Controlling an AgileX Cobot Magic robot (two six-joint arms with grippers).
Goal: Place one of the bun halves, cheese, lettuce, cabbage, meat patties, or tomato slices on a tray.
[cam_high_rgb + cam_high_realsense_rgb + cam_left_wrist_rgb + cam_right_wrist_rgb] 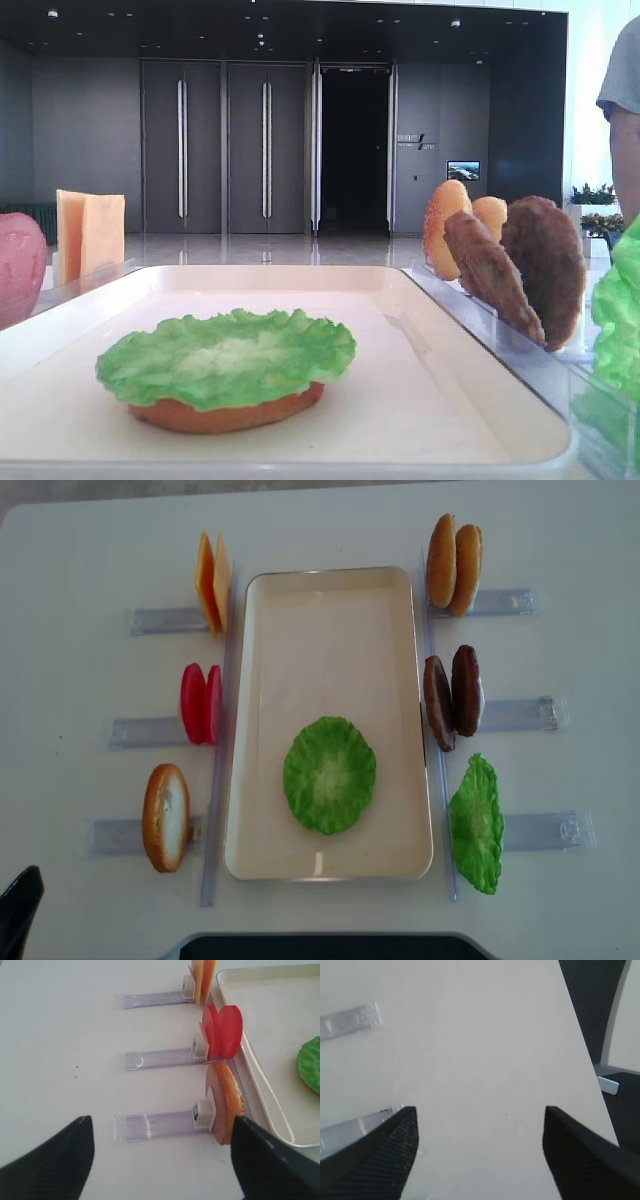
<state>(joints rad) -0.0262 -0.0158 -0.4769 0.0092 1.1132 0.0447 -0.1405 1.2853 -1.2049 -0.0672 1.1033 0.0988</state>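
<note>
Ruffled green plastic lettuce leaf (329, 774) flat atop orange bun half (225, 412), roughly round, on cream rectangular tray (330, 610); clear racks flanking. Both fingers spread, empty.

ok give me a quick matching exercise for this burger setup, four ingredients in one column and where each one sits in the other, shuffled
Things:
1. cheese
2. meat patties
3. tomato slices
4. lettuce over a bun half

Places:
A. on the tray
B. middle rack, left of the tray
C. far rack, left of the tray
D. middle rack, right of the tray

Pairs: 1-C, 2-D, 3-B, 4-A
</note>
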